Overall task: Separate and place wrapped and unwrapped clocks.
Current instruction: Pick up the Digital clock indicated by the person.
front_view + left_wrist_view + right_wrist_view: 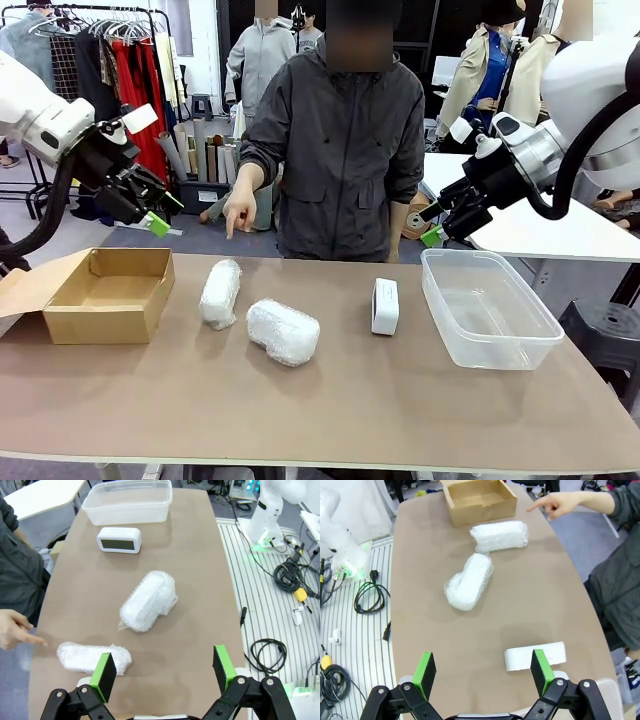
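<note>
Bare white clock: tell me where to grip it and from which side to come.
Likely best: grip the bare clock at mid-length, across its front and back faces, coming down from above with the right gripper, the nearer one. It stands upright on its long edge, so those faces are parallel, its narrowest span, with room beside each.

On my table (350, 400): box (100, 318) at nine o'clock, tub (497, 352) at three; between them, first wrapped clock (220, 293), second wrapped clock (284, 331) at its four, bare clock (385, 306) beyond.

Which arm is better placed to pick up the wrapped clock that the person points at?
Probably left. The left gripper, open, hangs near that wrapped clock, beside the cardboard box; the right gripper hangs far off, by the plastic bin.
</note>
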Controlling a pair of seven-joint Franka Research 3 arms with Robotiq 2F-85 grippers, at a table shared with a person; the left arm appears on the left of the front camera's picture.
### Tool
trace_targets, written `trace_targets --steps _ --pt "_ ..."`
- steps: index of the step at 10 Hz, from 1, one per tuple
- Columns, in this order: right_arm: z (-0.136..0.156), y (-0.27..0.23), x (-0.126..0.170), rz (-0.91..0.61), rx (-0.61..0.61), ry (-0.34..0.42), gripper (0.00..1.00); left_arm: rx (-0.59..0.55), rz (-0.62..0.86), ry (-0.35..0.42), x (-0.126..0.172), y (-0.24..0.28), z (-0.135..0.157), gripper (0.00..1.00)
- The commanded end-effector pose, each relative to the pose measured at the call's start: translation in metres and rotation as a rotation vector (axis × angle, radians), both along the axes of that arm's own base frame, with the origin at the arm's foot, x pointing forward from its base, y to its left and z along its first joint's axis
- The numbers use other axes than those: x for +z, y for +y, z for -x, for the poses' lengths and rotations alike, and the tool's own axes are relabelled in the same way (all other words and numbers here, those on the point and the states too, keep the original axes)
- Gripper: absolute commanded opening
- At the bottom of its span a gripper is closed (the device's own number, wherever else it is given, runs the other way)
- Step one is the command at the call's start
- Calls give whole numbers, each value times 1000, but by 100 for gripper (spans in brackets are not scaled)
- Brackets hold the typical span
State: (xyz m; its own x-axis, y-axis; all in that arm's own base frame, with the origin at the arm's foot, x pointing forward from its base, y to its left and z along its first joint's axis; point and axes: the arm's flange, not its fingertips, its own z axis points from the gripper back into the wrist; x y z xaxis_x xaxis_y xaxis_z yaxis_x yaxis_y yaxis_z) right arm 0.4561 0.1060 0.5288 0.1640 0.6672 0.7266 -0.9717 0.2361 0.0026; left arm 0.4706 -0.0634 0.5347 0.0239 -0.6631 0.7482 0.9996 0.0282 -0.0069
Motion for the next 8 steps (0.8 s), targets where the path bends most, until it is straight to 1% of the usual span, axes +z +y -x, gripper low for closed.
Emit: trace_targets --steps 1,8 --pt "-1 0 2 -3 9 -3 100 -6 5 1 1 1 1 100" --pt "-1 0 2 -3 9 -3 100 -6 5 1 1 1 1 100"
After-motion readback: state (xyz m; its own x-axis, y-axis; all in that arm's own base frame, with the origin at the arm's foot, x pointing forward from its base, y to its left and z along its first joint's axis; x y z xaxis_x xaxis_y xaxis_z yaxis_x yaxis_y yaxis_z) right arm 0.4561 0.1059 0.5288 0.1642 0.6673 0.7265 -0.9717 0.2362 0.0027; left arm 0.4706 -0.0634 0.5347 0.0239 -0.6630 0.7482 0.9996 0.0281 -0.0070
